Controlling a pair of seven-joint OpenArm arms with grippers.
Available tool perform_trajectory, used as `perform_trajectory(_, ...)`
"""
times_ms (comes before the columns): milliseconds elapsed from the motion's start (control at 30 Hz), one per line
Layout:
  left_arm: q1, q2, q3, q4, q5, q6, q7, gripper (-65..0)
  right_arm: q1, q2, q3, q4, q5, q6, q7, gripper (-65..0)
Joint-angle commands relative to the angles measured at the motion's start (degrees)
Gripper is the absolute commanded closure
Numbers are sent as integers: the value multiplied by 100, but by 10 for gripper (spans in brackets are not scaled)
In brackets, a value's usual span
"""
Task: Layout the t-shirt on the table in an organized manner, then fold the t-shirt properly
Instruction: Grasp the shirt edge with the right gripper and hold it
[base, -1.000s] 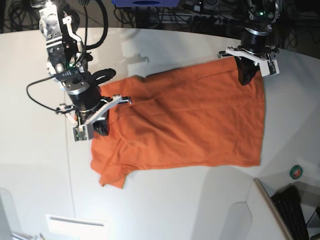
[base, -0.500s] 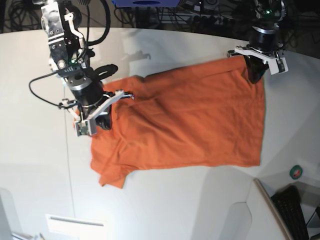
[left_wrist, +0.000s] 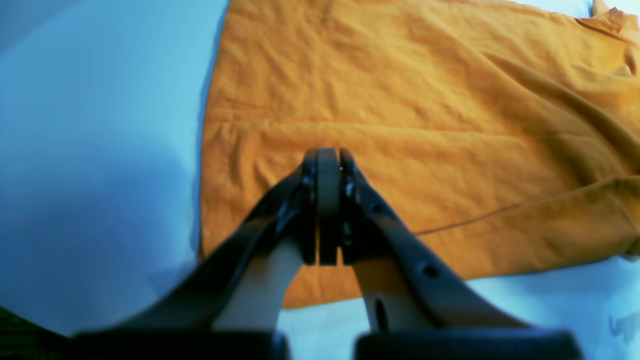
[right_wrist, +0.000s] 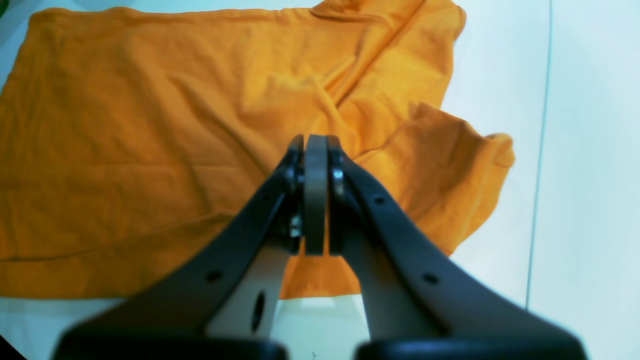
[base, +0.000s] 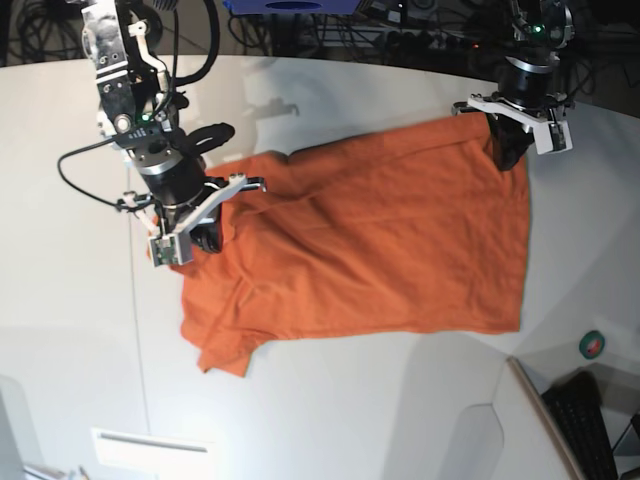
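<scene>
Below both closed grippers: t-shirt (base: 380, 250), spread flat.

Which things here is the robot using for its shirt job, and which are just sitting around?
For the job:
- the t-shirt, orange, lying spread on the table
- the table, white
- the left gripper, shut, over one corner of the shirt
- the right gripper, shut, over the collar end

Just lying about:
- a green roll of tape
- a black keyboard

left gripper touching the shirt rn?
No. In the left wrist view the left gripper is shut with no cloth between its fingers and hangs well above the shirt.
</scene>
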Motion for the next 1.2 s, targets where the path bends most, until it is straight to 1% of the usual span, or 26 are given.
perform_trajectory(0, 22, -27, 28, 92, -28, -14, -154, 0, 47, -1, 11, 138, 10, 34, 151, 0)
perform_trajectory(1167, -5, -9, 37, 92, -72, -14, -163, 0, 153, -10, 11, 146, 10, 34, 151, 0)
